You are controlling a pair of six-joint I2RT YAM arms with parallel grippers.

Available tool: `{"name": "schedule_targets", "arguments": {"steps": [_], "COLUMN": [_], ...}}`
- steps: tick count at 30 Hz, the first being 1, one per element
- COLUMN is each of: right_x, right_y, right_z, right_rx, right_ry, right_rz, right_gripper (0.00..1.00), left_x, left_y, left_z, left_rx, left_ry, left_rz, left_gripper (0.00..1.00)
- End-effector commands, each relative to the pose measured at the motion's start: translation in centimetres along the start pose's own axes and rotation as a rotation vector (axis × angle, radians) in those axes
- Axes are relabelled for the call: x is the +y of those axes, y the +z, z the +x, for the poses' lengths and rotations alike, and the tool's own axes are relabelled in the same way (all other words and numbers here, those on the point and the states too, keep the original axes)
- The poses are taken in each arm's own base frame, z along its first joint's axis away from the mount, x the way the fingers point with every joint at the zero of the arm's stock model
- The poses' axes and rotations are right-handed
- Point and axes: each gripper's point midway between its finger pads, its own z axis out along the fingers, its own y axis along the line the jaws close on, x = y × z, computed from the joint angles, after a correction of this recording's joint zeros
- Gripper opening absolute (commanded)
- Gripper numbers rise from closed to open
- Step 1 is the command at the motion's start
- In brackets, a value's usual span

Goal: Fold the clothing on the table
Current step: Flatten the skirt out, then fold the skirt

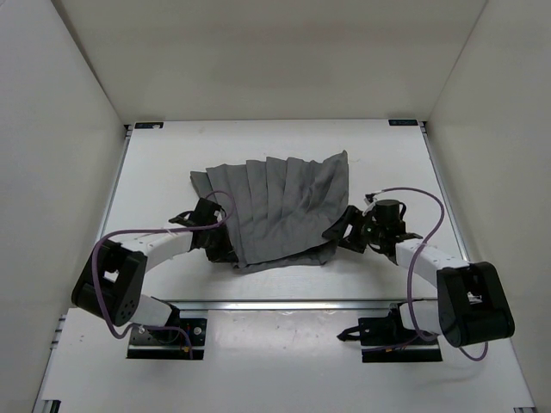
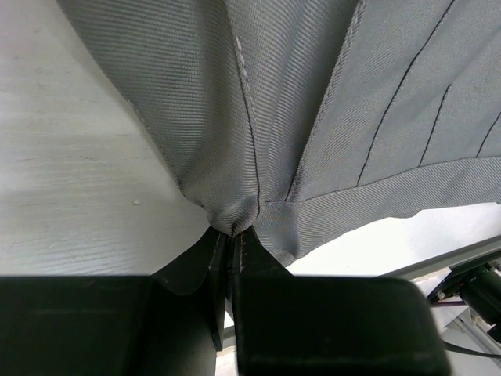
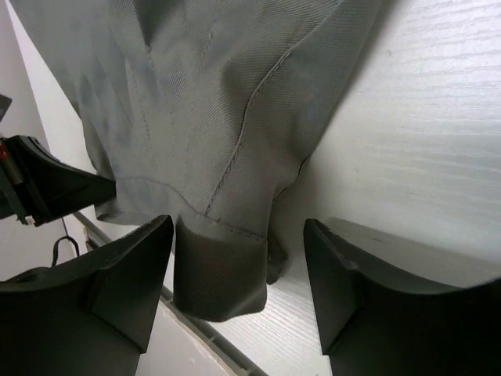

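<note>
Closest in view, the left gripper [image 2: 232,235] is pinched together on a bunched corner of the clothing [image 1: 280,206], which lies spread on the table [image 1: 155,172]. The right gripper [image 3: 237,235] has its jaws apart, with the other near corner between them, unsqueezed. Both arms reach low, elbows bent.

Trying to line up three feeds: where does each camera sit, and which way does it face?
Top external: above and behind the arm bases, looking down at the table and the clothing; both arms show.
Left wrist: on the left arm, facing along the left gripper, shut on a fabric edge.
Right wrist: on the right arm, facing past the open right gripper, straddling a hem corner.
Shared: both wrist views show the clothing on the table.
</note>
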Motion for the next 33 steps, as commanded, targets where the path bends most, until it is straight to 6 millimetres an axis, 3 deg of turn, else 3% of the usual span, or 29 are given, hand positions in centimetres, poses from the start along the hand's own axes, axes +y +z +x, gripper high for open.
{"name": "schedule_targets", "arguments": {"steps": [1, 4, 6, 8, 11, 15, 16, 18, 19, 20, 21, 22, 24, 25, 26, 27, 28, 29, 30, 31, 32, 33], "right_x": [1.7, 0.6, 0.0, -0.1, -0.2, 0.5, 0.8, 1.3, 2.6, 5.0, 4.7, 7.0, 12.6, 13.9, 17.6, 21.2, 22.3, 24.0, 24.3, 24.6, 21.8, 18.3], "right_y": [0.6, 1.1, 1.2, 1.2, 0.8, -0.4, -0.7, -0.8, -1.2, -1.9, -2.1, -3.0, -5.8, -6.8, -9.0, -11.2, -12.4, -14.0, -14.6, -14.9, -13.6, -11.9], "right_z": [-2.3, -1.7, -1.1, -2.0, -3.1, -7.3, -9.3, -11.9, -15.3, -18.1, -20.1, -24.1, -31.5, -32.9, -36.2, -38.0, -38.4, -38.8, -38.0, -37.9, -36.4, -35.2], "right_rx": [-0.054, -0.032, -0.015, -0.025, -0.036, -0.094, -0.123, -0.126, -0.171, -0.208, -0.212, -0.271, -0.389, -0.414, -0.510, -0.582, -0.611, -0.662, -0.679, -0.710, -0.685, -0.656], "right_ry": [-0.018, 0.001, 0.009, 0.010, -0.007, -0.076, -0.108, -0.131, -0.175, -0.230, -0.219, -0.287, -0.424, -0.446, -0.548, -0.631, -0.659, -0.700, -0.737, -0.764, -0.744, -0.716], "right_rz": [-0.032, 0.008, 0.026, 0.041, 0.067, 0.077, 0.071, 0.075, 0.051, 0.026, 0.029, 0.000, -0.035, -0.028, -0.043, -0.052, -0.044, -0.046, -0.041, -0.039, 0.025, 0.081], "right_gripper": [0.64, 0.43, 0.25, 0.00, 0.00, 0.00, 0.00, 0.00, 0.00, 0.00, 0.00, 0.00, 0.00, 0.00, 0.00, 0.00, 0.00, 0.00, 0.00, 0.00, 0.00, 0.00], "left_x": [1.1, 1.2, 1.4, 1.6, 1.0, 0.0, -0.2, -3.0, -3.2, -5.5, -8.1, -8.3, -14.6, -14.8, -17.8, -18.8, -20.5, -20.0, -19.7, -18.1, -17.3, -16.2], "left_y": [0.4, 0.4, 0.3, 0.2, -0.2, -0.4, 0.1, -0.5, 0.2, -1.1, -2.1, -1.4, -7.5, -8.3, -13.2, -16.9, -21.3, -24.4, -23.7, -26.0, -28.5, -25.8], "left_z": [0.4, 0.3, 0.0, -0.5, -1.4, -3.5, -4.4, -8.8, -10.0, -13.5, -16.9, -19.0, -27.0, -28.6, -32.1, -34.2, -35.1, -34.9, -34.6, -34.4, -33.7, -32.9], "left_rx": [0.021, 0.022, 0.015, 0.011, -0.003, -0.013, -0.006, -0.044, -0.027, -0.082, -0.112, -0.126, -0.321, -0.350, -0.516, -0.639, -0.772, -0.849, -0.891, -1.015, -1.107, -1.079], "left_ry": [0.022, 0.025, 0.028, 0.029, 0.051, 0.129, 0.146, 0.183, 0.174, 0.207, 0.233, 0.268, 0.386, 0.388, 0.421, 0.391, 0.408, 0.404, 0.433, 0.413, 0.382, 0.399], "left_rz": [-0.044, -0.048, -0.057, -0.053, -0.019, -0.028, -0.031, 0.019, 0.027, 0.066, 0.102, 0.078, 0.102, 0.058, 0.103, 0.143, 0.207, 0.214, 0.211, 0.134, 0.085, 0.058], "left_gripper": [0.00, 0.00, 0.00, 0.00, 0.00, 0.00, 0.00, 0.00, 0.00, 0.00, 0.00, 0.00, 0.00, 0.00, 0.00, 0.00, 0.00, 0.00, 0.00, 0.00, 0.00, 0.00]}}
